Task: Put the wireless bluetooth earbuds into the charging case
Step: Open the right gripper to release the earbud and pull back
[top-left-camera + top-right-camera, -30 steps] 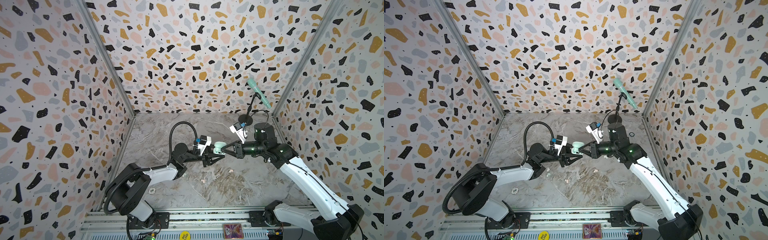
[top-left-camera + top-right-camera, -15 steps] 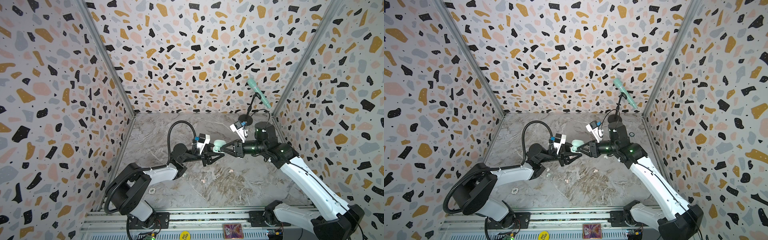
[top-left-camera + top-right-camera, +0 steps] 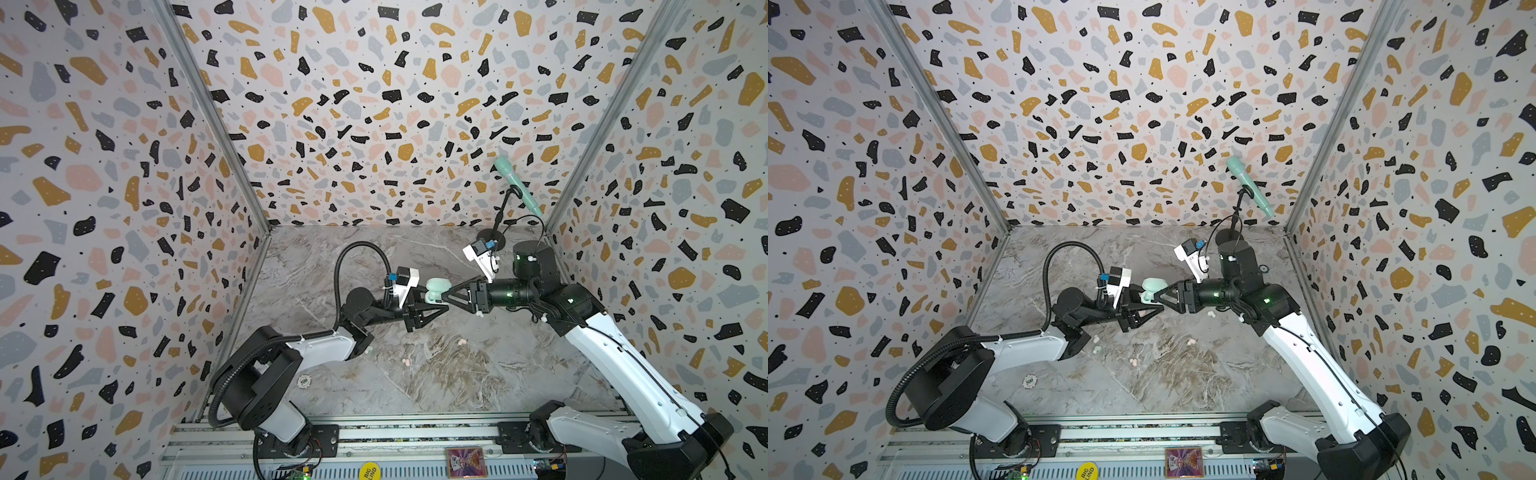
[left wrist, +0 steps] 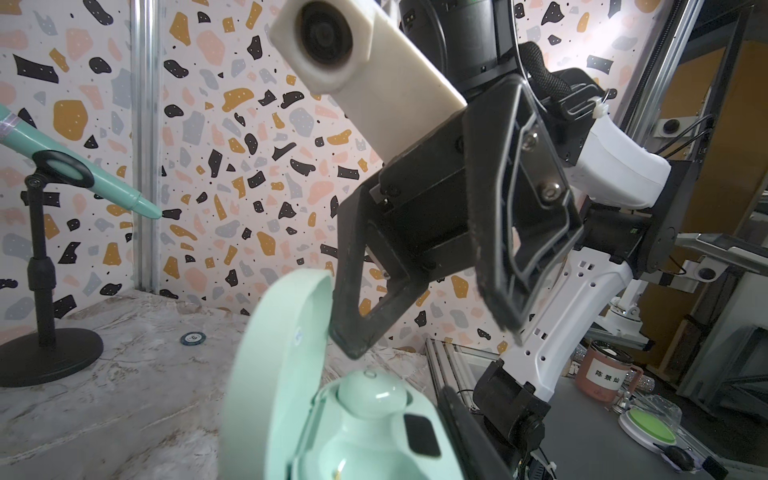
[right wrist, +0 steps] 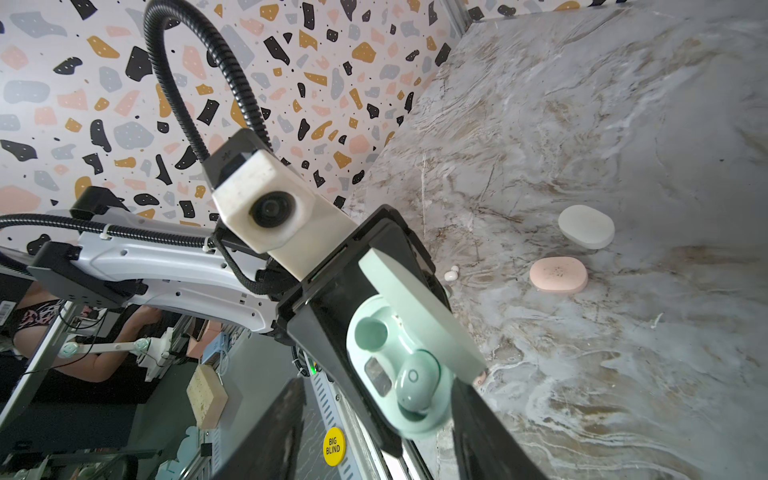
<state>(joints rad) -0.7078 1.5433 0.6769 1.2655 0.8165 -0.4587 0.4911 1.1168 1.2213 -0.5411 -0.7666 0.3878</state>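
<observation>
- A yellow disc [image 3: 369, 471] on the front rail reads "BIG BLIND". A poker chip [image 3: 304, 380] near the left arm's base seems to say "500", though it is too small to be sure.
- The left tool [image 3: 432, 305] is clamped on the mint charging case [image 3: 437, 286], holding it in the air above the middle of the tabletop [image 3: 478, 386] with the lid swung open.
- One mint earbud [image 5: 415, 380] sits in a well of the case; the well beside it is empty.
- The right tool [image 3: 444, 297] faces the case head-on, jaws parted and gripping nothing. In the right wrist view a finger [image 5: 274, 432] shows on either side of the case.
- Loose on the tabletop lie a white earbud [image 5: 451, 274], a pink earbud [image 3: 408, 362], a closed pink case [image 5: 558, 275] and a white case [image 5: 586, 226] near it.
- A mint microphone [image 3: 517, 187] on a stand fills the far right corner, behind the right arm.
- The terrazzo walls [image 3: 124, 208] stand well apart from both tools, and bare marble lies toward the front rail.
</observation>
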